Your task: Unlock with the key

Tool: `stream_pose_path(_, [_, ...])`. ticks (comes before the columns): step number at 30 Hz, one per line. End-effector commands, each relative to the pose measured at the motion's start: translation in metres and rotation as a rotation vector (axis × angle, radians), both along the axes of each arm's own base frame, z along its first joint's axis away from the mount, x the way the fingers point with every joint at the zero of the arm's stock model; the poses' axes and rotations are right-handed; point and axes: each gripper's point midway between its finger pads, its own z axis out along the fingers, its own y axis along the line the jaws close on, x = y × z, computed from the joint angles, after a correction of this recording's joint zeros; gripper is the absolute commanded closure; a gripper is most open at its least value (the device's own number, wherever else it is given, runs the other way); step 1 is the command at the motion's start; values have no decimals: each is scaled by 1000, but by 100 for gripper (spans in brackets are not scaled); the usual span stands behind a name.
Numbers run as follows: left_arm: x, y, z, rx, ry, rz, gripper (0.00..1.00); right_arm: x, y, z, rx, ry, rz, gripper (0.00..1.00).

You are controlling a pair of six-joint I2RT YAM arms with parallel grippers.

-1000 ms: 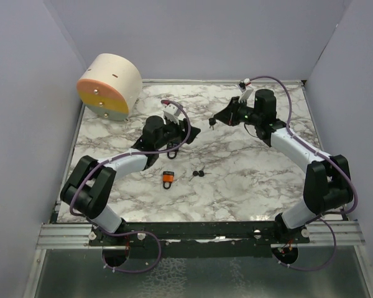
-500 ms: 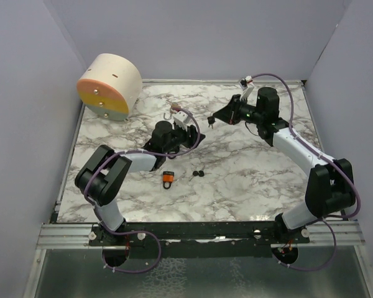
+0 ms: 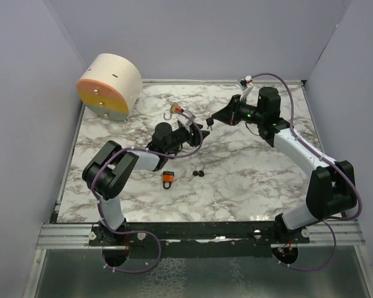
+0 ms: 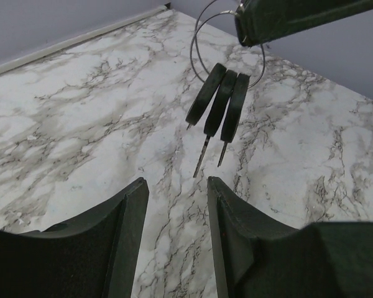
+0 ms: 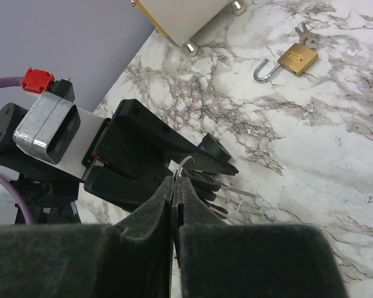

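Observation:
A bunch of three black-headed keys [image 4: 219, 105] hangs from a wire ring above the marble table. My right gripper [image 5: 176, 181] is shut on that ring [image 5: 185, 162], at mid-table toward the back [image 3: 210, 120]. My left gripper [image 4: 177, 205] is open with nothing between its fingers, just below and short of the key tips, close to the left of the right gripper [image 3: 191, 132]. An orange padlock [image 3: 168, 178] lies on the table nearer the front. A brass padlock [image 5: 293, 60] with its shackle swung open lies toward the back [image 3: 172, 109].
A second pair of black keys [image 3: 199, 173] lies right of the orange padlock. A round cream box with an orange and yellow face [image 3: 109, 85] stands at the back left corner. Grey walls enclose the table [image 3: 255, 180] on three sides.
My left gripper has swung right and forward to just under the hanging keys. The right gripper has stayed nearly in place with the key ring still in it.

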Motion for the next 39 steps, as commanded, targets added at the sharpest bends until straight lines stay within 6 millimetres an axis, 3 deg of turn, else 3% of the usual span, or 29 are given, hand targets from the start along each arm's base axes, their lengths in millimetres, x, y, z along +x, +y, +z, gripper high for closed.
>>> stream_pose_path(1, [-4, -18, 28, -48, -119, -81, 55, -11, 4, 17, 28, -48, 46, 99])
stream_pose_path(7, [-7, -23, 29, -50, -132, -102, 56, -14, 4, 15, 30, -45, 58, 99])
stream_pose_path(11, [-8, -24, 30, -50, -135, -103, 65, -14, 4, 15, 30, -44, 55, 99])
stream_pose_path(18, [-10, -21, 31, -48, -131, -97, 99, -12, 1, 12, 21, -41, 28, 99])
stream_pose_path(31, [-14, -8, 27, 6, -108, -51, 100, -3, -6, 2, -17, -17, -32, 99])
stream_pose_path(34, [-11, -5, 27, 21, -91, -25, 100, 1, -10, 0, -44, -13, -64, 87])
stream_pose_path(37, [-8, -4, 22, 66, -64, -20, 100, 2, -12, -3, -73, -17, -64, 62])
stream_pose_path(39, [-9, -6, 21, 98, -58, -43, 100, 2, -12, -5, -87, -20, -52, 54])
